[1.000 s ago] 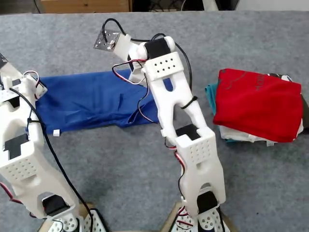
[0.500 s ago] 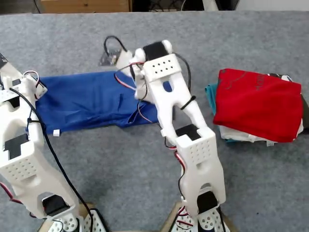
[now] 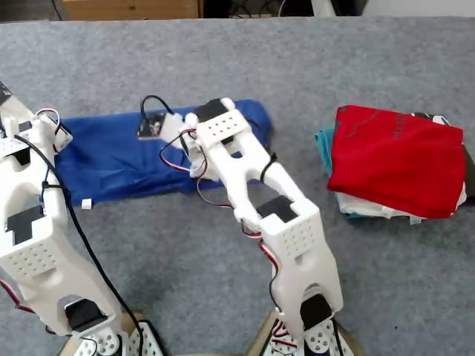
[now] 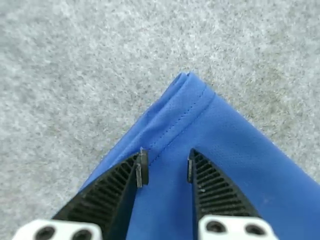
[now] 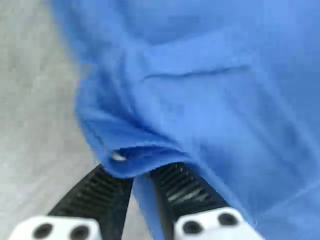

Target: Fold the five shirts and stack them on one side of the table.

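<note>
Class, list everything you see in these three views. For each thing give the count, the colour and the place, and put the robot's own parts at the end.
table: one, grey, under everything
blue shirt: one, blue, spread across the left half of the high view
red shirt: one, red, folded, on top of the stack at the right
white shirt: one, white, in the stack under the red shirt
teal shirt: one, teal, its edge showing at the stack's inner side
wooden furniture: one, brown, beyond the table's far edge
left arm: one, white, at the shirt's outer end
right arm: one, white, at mid-table
left gripper: black fingers, open over a blue shirt corner
right gripper: black fingers, shut on a blue shirt fold
</note>
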